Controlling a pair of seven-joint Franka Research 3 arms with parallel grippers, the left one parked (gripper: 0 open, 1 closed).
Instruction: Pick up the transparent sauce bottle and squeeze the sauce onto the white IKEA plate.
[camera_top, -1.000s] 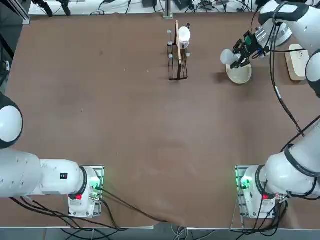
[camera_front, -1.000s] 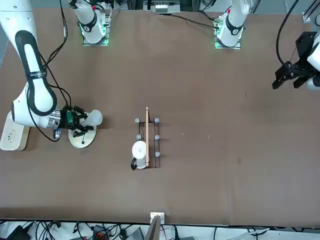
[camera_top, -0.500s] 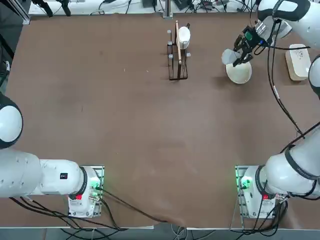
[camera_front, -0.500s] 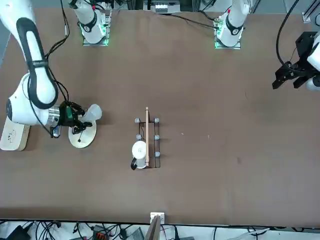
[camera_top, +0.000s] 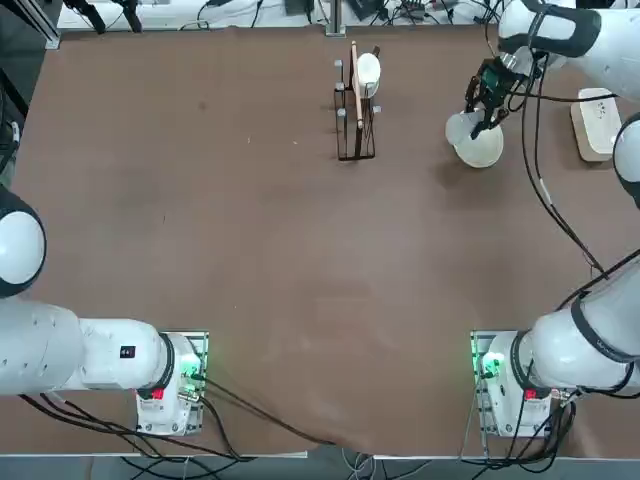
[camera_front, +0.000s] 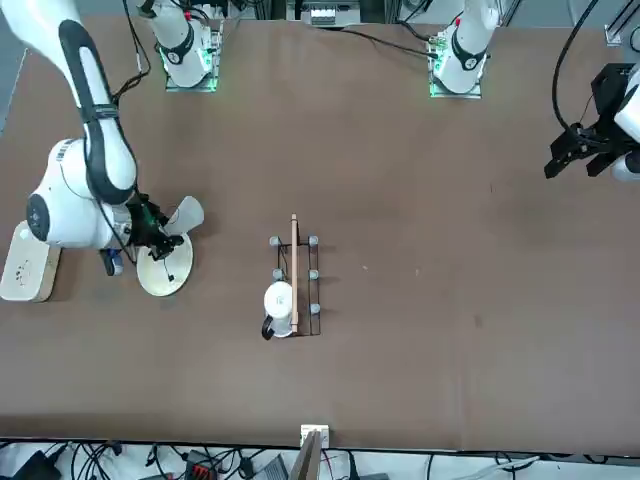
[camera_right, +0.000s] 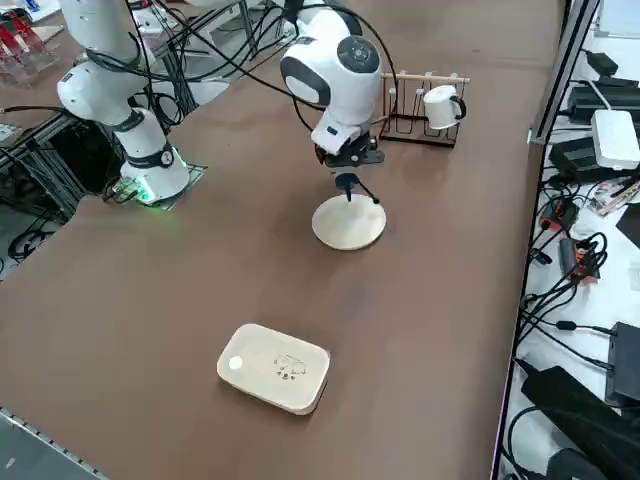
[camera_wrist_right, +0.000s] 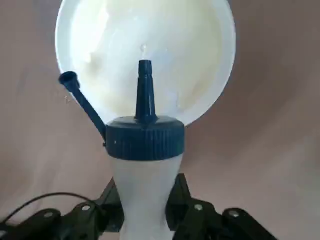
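My right gripper (camera_wrist_right: 145, 212) is shut on the cloudy body of the transparent sauce bottle (camera_wrist_right: 145, 190). The bottle is tipped so that its blue nozzle (camera_wrist_right: 145, 87) points down over the white IKEA plate (camera_wrist_right: 195, 45). A small blue cap (camera_wrist_right: 67, 79) dangles open on its strap beside the nozzle. From overhead, the bottle (camera_top: 459, 128) hangs over the plate's (camera_top: 484, 150) left rim, with the gripper (camera_top: 482, 102) just beyond it. The front view shows the bottle (camera_front: 187, 213) above the plate (camera_front: 165, 277). In the side view only the blue nozzle (camera_right: 347, 184) shows under the gripper (camera_right: 350, 156), above the plate (camera_right: 348, 225).
A dark wire rack (camera_top: 355, 110) with a white mug (camera_right: 440, 105) stands left of the plate at the table's far side. A white rectangular tray (camera_top: 596, 122) with rounded corners lies to the plate's right, near the table edge (camera_right: 275, 367).
The right wrist has swung round and risen over the plate, turning the already tipped bottle a little. The grip has stayed shut.
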